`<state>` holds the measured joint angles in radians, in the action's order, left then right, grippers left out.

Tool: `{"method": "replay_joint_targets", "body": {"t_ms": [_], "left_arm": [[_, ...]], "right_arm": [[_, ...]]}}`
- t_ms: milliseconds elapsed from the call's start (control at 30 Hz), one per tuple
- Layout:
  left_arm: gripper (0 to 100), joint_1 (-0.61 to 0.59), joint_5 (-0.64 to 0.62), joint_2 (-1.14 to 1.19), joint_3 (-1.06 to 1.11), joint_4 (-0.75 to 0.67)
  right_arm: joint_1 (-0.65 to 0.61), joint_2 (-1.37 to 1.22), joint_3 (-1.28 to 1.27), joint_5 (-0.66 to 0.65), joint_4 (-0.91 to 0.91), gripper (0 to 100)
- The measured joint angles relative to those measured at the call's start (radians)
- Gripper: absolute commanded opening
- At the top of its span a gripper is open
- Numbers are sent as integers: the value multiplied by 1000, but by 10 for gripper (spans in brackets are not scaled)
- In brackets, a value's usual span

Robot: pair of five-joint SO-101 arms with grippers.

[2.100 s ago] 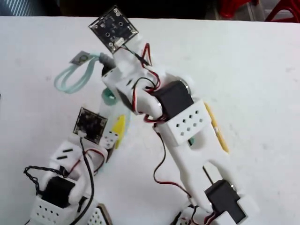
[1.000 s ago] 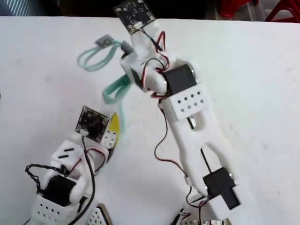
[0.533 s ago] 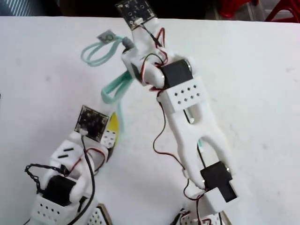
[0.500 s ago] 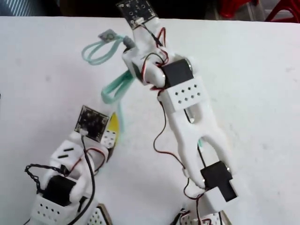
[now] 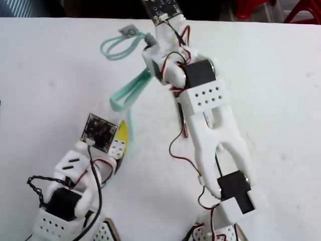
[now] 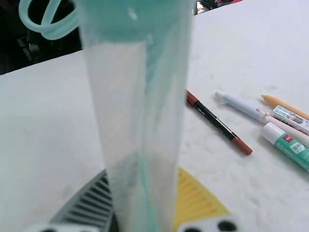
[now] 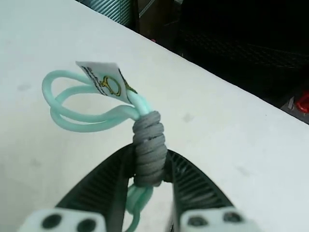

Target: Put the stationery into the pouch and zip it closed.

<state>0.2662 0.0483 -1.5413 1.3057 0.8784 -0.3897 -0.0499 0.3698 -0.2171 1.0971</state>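
We see the right gripper (image 7: 148, 160) pinched on the grey cord wrap (image 7: 148, 140) of the teal loop (image 7: 72, 116); the left gripper (image 6: 142, 195) apparently clamps the translucent pouch (image 6: 135, 111).

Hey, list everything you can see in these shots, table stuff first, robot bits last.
Pouch: one, translucent teal, held up off the table between the two grippers.
Cord loop: one, mint, at the pouch's far end, with a white tag.
Gray wrap: one, wound around the cord.
Brown-and-black pen: one, on the table beside the pouch.
Pale blue pen: one, next to it.
Orange pen: one, farther out.
Green-labelled stick: one, white, alongside.
Table: one, white.
Left gripper: shut on the pouch.
Right gripper: shut on the gray wrap.
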Motion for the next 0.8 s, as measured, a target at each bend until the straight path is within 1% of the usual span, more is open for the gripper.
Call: {"method": "replay_joint_targets", "body": {"t_ms": [167,567,800], "left_arm": [[23,0,0,0,0,-3],[23,0,0,0,0,-5],[23,0,0,0,0,-5]], "right_arm": [[3,0,0,0,-35,17],[5,0,0,0,-35,17],[37,0,-2,0,-35,17]]}}
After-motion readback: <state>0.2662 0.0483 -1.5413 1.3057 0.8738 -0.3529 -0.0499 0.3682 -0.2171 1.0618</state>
